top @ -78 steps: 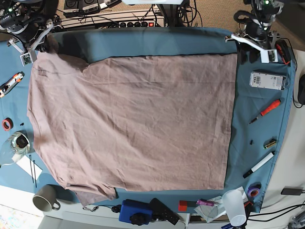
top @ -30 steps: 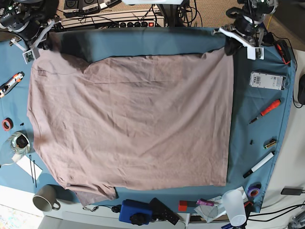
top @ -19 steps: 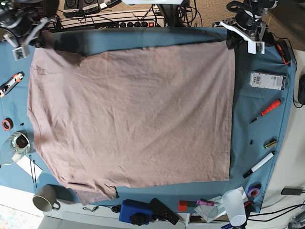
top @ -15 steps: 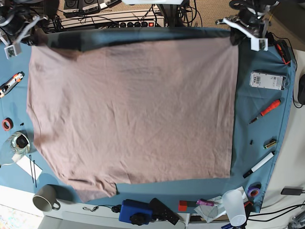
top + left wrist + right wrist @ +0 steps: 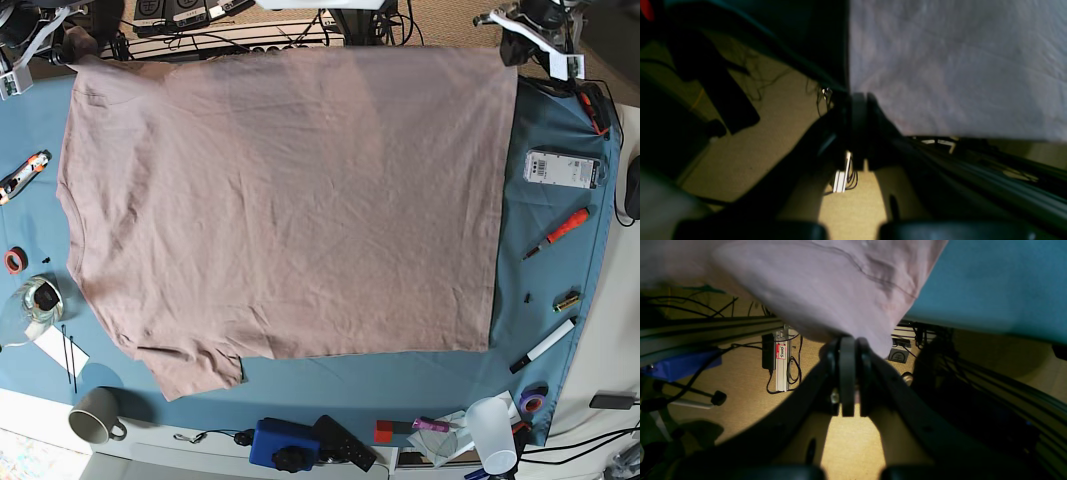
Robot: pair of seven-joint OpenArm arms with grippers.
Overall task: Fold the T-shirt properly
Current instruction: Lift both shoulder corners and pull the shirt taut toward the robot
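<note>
The large dusty pink-beige short-sleeved cotton T-shirt [image 5: 280, 200] is spread flat and taut across most of the table, which is covered by a blue cloth [image 5: 545, 240]. Its far edge reaches the table's far side in the base view, and it is held there at both corners. One short sleeve [image 5: 190, 370] lies at the near left corner of the garment, slightly rumpled; the rest of the fabric shows only fine creases.

The left gripper [image 5: 857, 110] has its jaws pressed together on a corner of the T-shirt — in the left wrist view the cloth edge runs straight into the closed black fingers [image 5: 880, 120], with tan floor and cables below. In the base view this gripper [image 5: 520, 35] sits at the top right corner of the garment.

The right gripper [image 5: 848, 350] is likewise clamped shut on the T-shirt, pinching a bunched fold whose stitched seam [image 5: 870, 276] crosses the fabric just above the jaws. The blue cloth shows to the right of it in that view. In the base view this gripper [image 5: 62, 42] is at the top left corner.

Along the right strip of bare cloth lie a white labelled box [image 5: 561, 169], a red-and-black screwdriver [image 5: 558, 232] and a white marker [image 5: 543, 345]. A grey mug [image 5: 97, 414] stands at the near left — off the cloth — and a blue device [image 5: 285, 444] sits at the near edge.
</note>
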